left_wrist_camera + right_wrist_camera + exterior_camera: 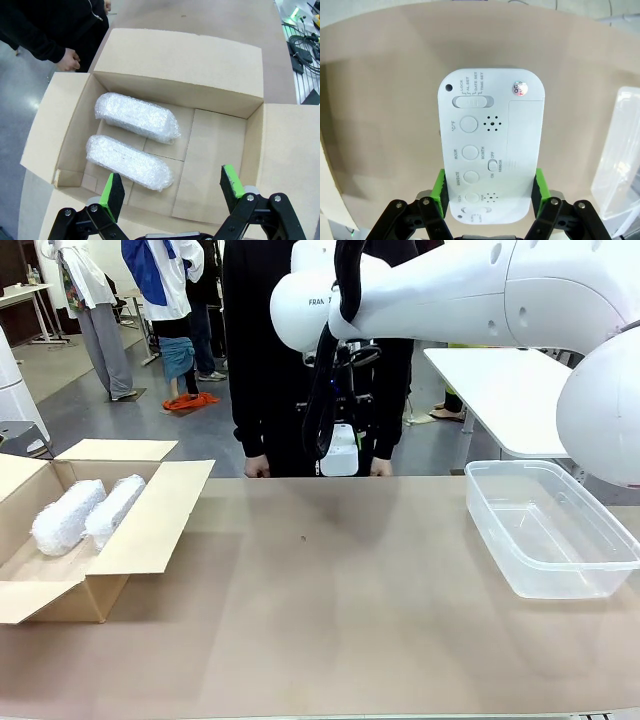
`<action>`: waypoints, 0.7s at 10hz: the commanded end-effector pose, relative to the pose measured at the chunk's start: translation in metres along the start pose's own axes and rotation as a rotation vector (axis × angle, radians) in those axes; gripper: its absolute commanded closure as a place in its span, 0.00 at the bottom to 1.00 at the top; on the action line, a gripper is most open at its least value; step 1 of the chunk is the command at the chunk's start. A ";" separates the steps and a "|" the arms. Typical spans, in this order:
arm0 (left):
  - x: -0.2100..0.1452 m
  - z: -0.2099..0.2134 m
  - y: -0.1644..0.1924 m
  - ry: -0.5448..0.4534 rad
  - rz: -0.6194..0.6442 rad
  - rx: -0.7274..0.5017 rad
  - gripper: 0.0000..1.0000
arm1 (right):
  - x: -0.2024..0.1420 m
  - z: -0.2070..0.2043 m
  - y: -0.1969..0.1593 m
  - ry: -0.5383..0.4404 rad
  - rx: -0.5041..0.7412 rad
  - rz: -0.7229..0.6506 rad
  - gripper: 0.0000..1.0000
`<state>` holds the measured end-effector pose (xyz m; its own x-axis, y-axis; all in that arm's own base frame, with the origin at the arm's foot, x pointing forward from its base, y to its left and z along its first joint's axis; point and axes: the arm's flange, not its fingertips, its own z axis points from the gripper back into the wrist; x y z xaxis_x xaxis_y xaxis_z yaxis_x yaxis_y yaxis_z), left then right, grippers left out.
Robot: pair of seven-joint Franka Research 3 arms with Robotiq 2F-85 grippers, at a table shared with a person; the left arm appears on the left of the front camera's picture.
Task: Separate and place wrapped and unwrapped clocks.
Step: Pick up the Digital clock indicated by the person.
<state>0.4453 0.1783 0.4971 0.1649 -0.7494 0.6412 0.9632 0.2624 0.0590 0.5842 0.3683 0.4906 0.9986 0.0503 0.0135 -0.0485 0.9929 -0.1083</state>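
Right hand (489, 200) clamps the flat white plastic clock (490, 145); left hand (172, 190) spread above bubble-wrapped bundles (135, 140)

Brown tabletop (330, 620) in the foreground, smooth, matte, evenly lit. Behind it, grey floor (80, 405), shiny with soft reflections. White table (505, 390) at the right, standing on that floor just beyond the brown one. Another white table (22, 295) far off at the upper left, thin-legged. Orange cloth (190, 400) lying on the floor in the middle distance. Light bright and even, only faint shadows on the tabletop.
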 end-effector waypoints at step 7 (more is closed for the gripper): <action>0.000 0.001 0.000 -0.012 -0.005 0.000 0.00 | 0.003 -0.009 0.009 0.007 -0.014 0.011 0.62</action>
<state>0.4453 0.1783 0.4971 0.1649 -0.7494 0.6412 0.9632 0.2624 0.0590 0.5876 0.3766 0.4801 0.9982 0.0597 0.0008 -0.0592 0.9905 -0.1243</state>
